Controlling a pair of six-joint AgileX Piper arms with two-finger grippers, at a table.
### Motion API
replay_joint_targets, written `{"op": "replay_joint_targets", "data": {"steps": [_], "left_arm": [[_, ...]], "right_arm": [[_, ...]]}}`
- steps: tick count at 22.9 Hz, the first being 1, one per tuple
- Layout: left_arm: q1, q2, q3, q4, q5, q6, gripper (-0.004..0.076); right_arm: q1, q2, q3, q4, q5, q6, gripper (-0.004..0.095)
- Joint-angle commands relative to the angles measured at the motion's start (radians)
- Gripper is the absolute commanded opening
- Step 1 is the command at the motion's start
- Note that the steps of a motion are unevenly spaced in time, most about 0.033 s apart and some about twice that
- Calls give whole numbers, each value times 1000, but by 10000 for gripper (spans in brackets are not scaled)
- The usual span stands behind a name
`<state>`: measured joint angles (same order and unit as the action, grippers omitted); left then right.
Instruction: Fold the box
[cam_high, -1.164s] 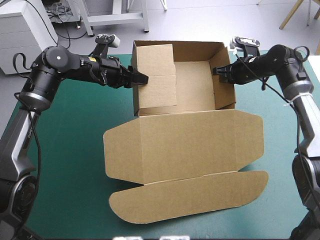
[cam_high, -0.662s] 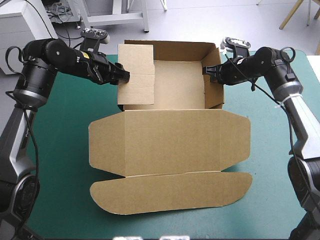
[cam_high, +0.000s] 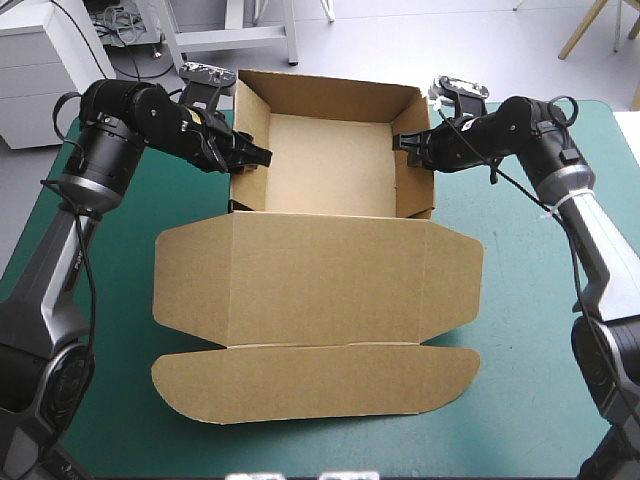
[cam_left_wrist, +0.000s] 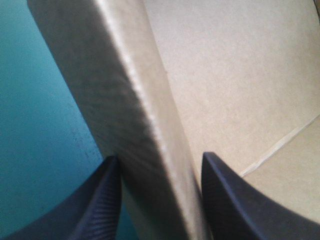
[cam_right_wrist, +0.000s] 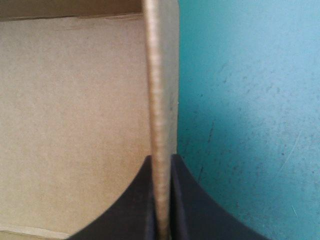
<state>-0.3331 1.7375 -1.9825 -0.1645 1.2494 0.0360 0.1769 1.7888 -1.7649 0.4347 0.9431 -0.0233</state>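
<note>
The box (cam_high: 330, 160) is being held up off the worktop, toward its far edge, as an open tray, with its lid (cam_high: 310, 290) and tuck flap (cam_high: 320, 380) lying flat toward the near edge. The left gripper (cam_high: 262, 155) is straddling the left wall (cam_left_wrist: 135, 125); its fingers (cam_left_wrist: 95, 200) are narrowing onto what looks like a doubled thickness of board, which is not yet filling the gap between them. The right gripper (cam_high: 400, 142) is pinching the right wall (cam_right_wrist: 159, 100), its fingers (cam_right_wrist: 135, 200) being all but closed with the single sheet between them. The step in hand appears to be seating and squaring the side walls. To do this well, both grips should be pressing evenly and straight down along the wall line, so that the tray is not twisting or sliding. Releasing one side at a time is advisable, checking that each wall is standing upright unaided. Bare teal-green cover is lying outside both walls, giving each arm room to withdraw sideways. Little room is showing beyond the far wall, and the flat lid is occupying most of the near half, so any retreat should be going outward, not toward the near edge.
</note>
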Motion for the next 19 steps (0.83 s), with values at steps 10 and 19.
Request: {"op": "replay_joint_targets", "data": {"steps": [10,19], "left_arm": [[-2,50,-34,-11,8,-5,-10],[-2,211,-28,-61,22,-13,-10]], "right_arm": [[81,-58,-30,-233,16,73,-12],[81,46,-30,-291,133,104,-11]]}}
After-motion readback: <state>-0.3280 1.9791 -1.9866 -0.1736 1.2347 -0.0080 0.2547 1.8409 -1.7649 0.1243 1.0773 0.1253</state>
